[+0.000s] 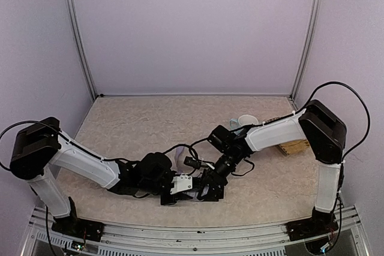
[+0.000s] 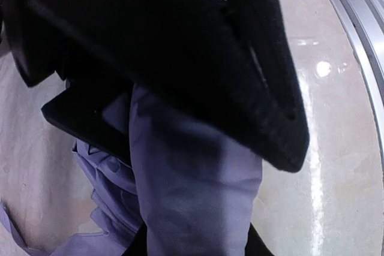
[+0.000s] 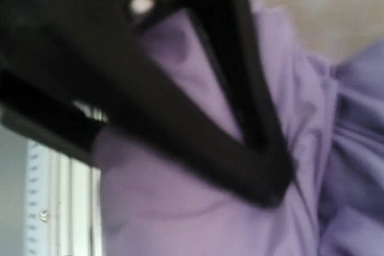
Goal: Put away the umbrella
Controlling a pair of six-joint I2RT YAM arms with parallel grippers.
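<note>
umbrella [image 2: 198, 196]: lower centre of top view, bunched between both grippers. left gripper [image 1: 180, 185]: fingers clamped on its lavender fabric. right gripper [image 1: 211, 189]: against fabric, grip state cannot tell, view blurred. step, judged: gathering canopy. next: compress folds evenly, avoid snagging.

Soft, even light from overhead; right wrist view is blurred, and glare streaks the table [image 2: 342, 166].

Top overhead, far; wrists close (both on umbrella [image 2: 198, 184])
</note>
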